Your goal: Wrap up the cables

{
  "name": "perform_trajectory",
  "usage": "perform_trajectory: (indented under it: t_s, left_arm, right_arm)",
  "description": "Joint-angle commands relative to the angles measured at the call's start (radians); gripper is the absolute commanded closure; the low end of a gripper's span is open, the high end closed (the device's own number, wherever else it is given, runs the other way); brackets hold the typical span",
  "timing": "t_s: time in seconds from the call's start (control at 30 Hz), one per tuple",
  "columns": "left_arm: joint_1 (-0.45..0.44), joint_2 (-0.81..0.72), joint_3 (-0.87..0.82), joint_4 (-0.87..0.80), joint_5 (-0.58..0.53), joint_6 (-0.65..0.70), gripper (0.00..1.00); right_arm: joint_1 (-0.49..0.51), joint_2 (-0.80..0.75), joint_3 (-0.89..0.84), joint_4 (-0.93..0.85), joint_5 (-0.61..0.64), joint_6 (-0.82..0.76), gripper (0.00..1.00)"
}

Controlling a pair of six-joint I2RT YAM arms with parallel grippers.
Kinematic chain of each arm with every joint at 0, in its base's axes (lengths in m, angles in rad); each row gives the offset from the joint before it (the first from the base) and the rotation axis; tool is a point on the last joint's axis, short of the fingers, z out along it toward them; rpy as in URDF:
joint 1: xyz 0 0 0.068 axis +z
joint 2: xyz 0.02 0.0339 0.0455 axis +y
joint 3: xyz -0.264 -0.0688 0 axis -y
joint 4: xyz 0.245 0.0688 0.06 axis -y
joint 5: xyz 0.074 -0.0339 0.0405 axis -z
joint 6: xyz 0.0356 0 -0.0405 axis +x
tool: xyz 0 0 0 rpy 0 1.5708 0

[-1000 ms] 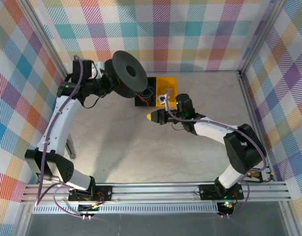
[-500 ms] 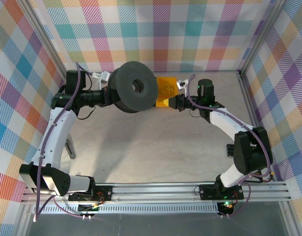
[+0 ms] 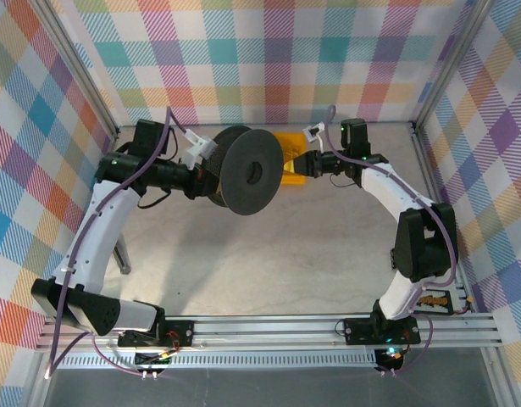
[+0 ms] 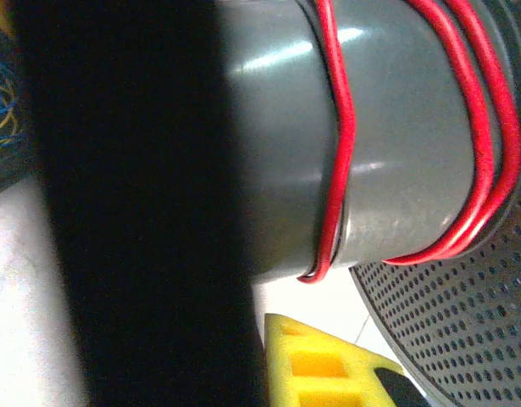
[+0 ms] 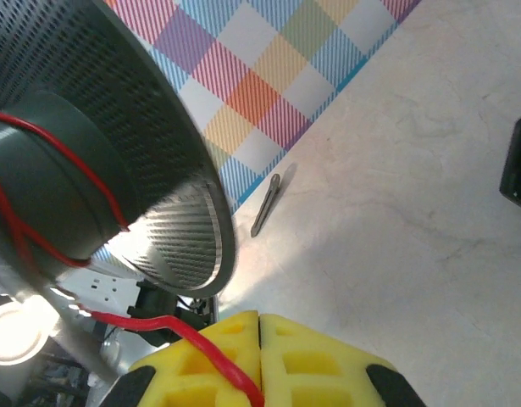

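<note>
Spool, dark grey, with a smooth glossy hub and 2 round flanges perforated in a fine dot grid, held on edge above the tabletop at the end of the left pincer, whose jaws are pressed together on it. The red cable, thin and glossy, crosses the hub in 3 loose passes, then runs down to the right pincer, whose yellow lattice-moulded fingers meet and pinch it just beside the spool's rim. Blue and yellow strands lie tangled at the left margin of the left wrist view. The tabletop is pale and mottled, bounded by plaid walls; a broad stretch of it lies between spool and near rail.
</note>
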Motion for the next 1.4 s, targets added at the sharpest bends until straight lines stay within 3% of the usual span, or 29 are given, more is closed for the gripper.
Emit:
perform_trajectory:
  t_s: [0.0, 0.23, 0.5, 0.73, 0.9, 1.13, 1.37]
  left_arm:
    - [-0.041, -0.043, 0.005, -0.264, -0.009, 0.094, 1.0]
    - [-0.135, -0.011, -0.001, -0.287, -0.198, 0.084, 1.0]
    - [-0.264, 0.034, -0.045, -0.252, -0.635, 0.075, 1.0]
    - [-0.32, 0.006, -0.177, -0.118, -0.86, 0.158, 1.0]
    - [-0.352, -0.084, -0.291, 0.024, -0.922, 0.276, 1.0]
    - [-0.352, -0.109, -0.324, 0.097, -0.925, 0.304, 1.0]
    - [-0.354, -0.118, -0.337, 0.106, -0.911, 0.322, 1.0]
  right_arm:
    - [-0.17, 0.047, 0.075, -0.048, 0.187, 0.013, 1.0]
    - [-0.181, 0.06, 0.192, -0.15, 0.164, -0.026, 1.0]
    - [-0.182, 0.036, 0.229, -0.242, 0.157, -0.085, 1.0]
    - [-0.178, 0.026, 0.276, -0.369, 0.166, -0.186, 1.0]
    - [-0.154, 0.016, 0.286, -0.434, 0.182, -0.249, 1.0]
    - [-0.1, 0.004, 0.315, -0.525, 0.275, -0.37, 1.0]
    - [-0.093, -0.039, 0.31, -0.573, 0.534, -0.428, 1.0]
